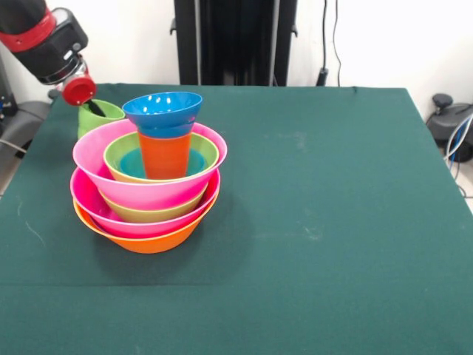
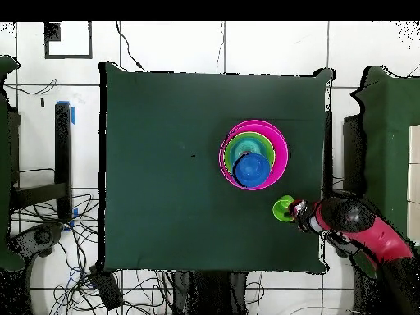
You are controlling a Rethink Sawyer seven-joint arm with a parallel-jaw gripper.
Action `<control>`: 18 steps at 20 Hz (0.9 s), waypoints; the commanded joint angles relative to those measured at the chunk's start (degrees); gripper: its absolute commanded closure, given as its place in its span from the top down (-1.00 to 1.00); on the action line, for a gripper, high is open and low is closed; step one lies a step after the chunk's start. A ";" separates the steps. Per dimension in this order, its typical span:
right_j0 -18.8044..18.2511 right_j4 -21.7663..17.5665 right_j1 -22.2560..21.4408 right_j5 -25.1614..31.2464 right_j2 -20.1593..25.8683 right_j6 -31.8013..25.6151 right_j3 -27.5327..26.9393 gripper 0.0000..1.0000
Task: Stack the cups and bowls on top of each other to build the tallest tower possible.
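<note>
The tower (image 1: 148,194) stands at the left of the table: a large orange bowl (image 1: 151,241) lowest, then pink and green bowls nested in turn. Inside the top green bowl (image 1: 123,157) lies a light blue bowl (image 1: 133,163). An orange-red cup (image 1: 165,154) stands upright in it, with a small dark blue bowl (image 1: 162,109) resting on its rim. From above, the tower (image 2: 253,156) is a ring of pink, green and blue. A light green cup (image 1: 103,117) (image 2: 284,208) stands just behind the tower. My gripper (image 1: 92,107) (image 2: 294,211) reaches into its mouth at the rim.
The red and black arm (image 1: 44,41) comes in from the top left corner, over the table's edge. The green cloth table (image 1: 318,207) stretches out to the right of the tower. In the overhead view the green cup is close to the table's right edge (image 2: 325,205).
</note>
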 commanded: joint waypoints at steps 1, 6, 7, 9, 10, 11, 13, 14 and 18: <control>0.59 -5.65 2.66 -2.53 5.15 -13.50 -3.25 -1.00; 0.45 -5.75 1.22 -1.05 5.29 -12.82 -2.46 -1.00; 0.42 -5.77 1.09 -0.80 5.34 -12.84 -2.49 -1.00; 0.50 -5.52 -0.20 1.56 5.27 -13.28 -2.62 -1.00; 0.47 -5.49 -0.37 2.21 5.29 -13.52 -2.92 -1.00; 0.44 -5.39 -0.89 3.41 5.32 -13.92 -3.08 -1.00; 0.32 -5.27 -1.36 4.80 5.41 -14.35 -3.41 -1.00; 0.22 -5.27 -1.57 4.92 5.50 -14.40 -3.27 -1.00; 0.10 -5.15 -1.30 5.59 5.85 -14.58 -3.48 -1.00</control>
